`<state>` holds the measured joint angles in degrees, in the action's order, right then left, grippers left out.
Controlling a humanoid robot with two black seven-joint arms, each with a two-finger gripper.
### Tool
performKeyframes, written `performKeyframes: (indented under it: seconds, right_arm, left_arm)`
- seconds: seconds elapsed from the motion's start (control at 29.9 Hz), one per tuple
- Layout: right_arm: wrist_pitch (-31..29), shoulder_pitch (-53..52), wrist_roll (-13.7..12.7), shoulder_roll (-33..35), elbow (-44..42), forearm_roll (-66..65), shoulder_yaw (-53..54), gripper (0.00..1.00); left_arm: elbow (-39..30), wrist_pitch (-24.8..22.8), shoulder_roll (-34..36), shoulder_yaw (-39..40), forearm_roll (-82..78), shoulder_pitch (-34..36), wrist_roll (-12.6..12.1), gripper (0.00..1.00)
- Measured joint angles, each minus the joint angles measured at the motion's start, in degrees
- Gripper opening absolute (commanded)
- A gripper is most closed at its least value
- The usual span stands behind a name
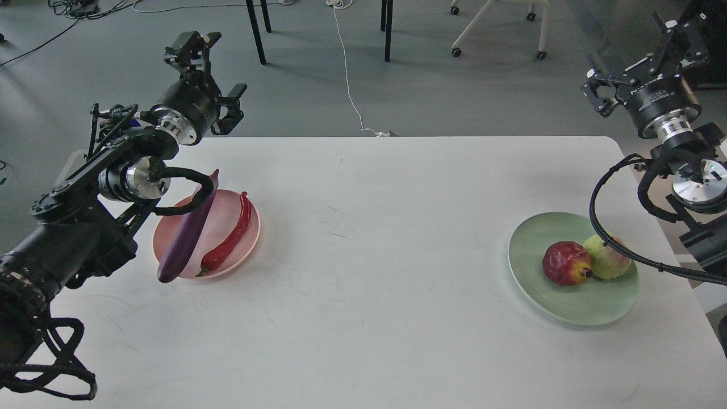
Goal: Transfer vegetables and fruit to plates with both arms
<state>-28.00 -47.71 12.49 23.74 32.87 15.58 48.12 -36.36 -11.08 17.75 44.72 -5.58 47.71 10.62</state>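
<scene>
The purple eggplant and the red chili pepper lie side by side on the pale pink plate at the left. The dark red fruit and the yellow-green fruit sit touching on the pale green plate at the right. My left gripper is open and empty, raised above the table's far left edge. My right gripper is open and empty, raised high beyond the far right corner.
A black cable from my right arm loops over the green plate's right side. The white table spans the view. Table legs, a chair base and a white cord are on the floor behind.
</scene>
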Motion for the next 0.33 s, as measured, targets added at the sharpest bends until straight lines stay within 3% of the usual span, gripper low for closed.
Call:
performKeyframes:
  seconds: [0.13, 0.33]
  right_arm:
    - [0.0, 2.68, 0.66, -3.08, -0.3, 3.31, 1.67, 0.99]
    - [0.0, 5.3, 0.72, -4.45, -1.23, 3.8, 1.41, 0.99]
  left_arm:
    - [7.45, -7.68, -2.73, 1.77, 10.71, -0.11, 0.93, 0.98]
    - [8.52, -10.52, -4.35, 2.17, 18.07, -2.2, 5.93, 0.98]
